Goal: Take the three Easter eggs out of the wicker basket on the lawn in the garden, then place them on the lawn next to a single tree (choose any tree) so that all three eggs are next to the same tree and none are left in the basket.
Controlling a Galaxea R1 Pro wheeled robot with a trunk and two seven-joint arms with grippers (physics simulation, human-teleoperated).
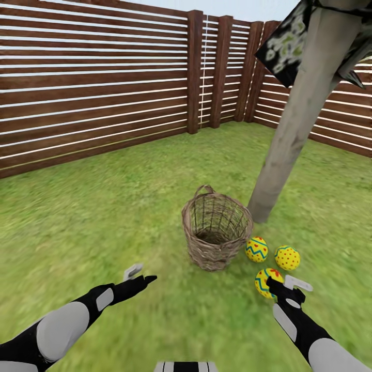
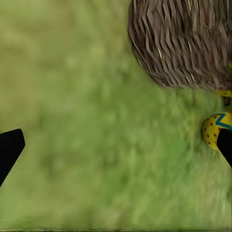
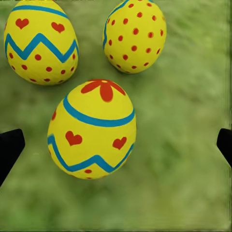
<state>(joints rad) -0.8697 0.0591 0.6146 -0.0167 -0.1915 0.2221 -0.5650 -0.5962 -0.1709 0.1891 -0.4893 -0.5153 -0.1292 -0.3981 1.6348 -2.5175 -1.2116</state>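
Head view: the right gripper [image 1: 289, 289] hovers low over the lawn [image 1: 103, 222], its jaws spread apart and holding nothing, with the nearest zigzag egg [image 1: 264, 281] just ahead of its fingertips and partly hidden behind them. Two more Easter eggs lie beyond that one, farther from the jaws: a second zigzag egg [image 1: 257, 249] just beside the wicker basket [image 1: 217, 227], and a red-dotted egg [image 1: 287, 258] near it on the side away from the basket. All three sit on grass close to the base of the tree trunk [image 1: 299, 119], which rises tilted past the basket; the basket stands upright and looks empty inside. The left gripper [image 1: 138, 276] hangs over bare grass, well apart from the basket, jaws parted and empty. A dark slatted fence [image 1: 93, 82] encloses the garden behind. Left wrist view: the two dark fingertips [image 2: 9, 150] sit at opposite edges, wide apart, with only blurred grass between them; the woven basket wall [image 2: 183, 43] lies ahead of the jaws and off to one side, and a zigzag egg [image 2: 215, 130] peeks beside the far fingertip. Right wrist view: the fingertips [image 3: 9, 150] are again spread wide, and the flower-topped zigzag egg [image 3: 92, 130] lies between and just ahead of them, untouched; the hearts-and-zigzag egg [image 3: 41, 41] and the dotted egg [image 3: 135, 34] rest farther ahead, close together but apart from one another.
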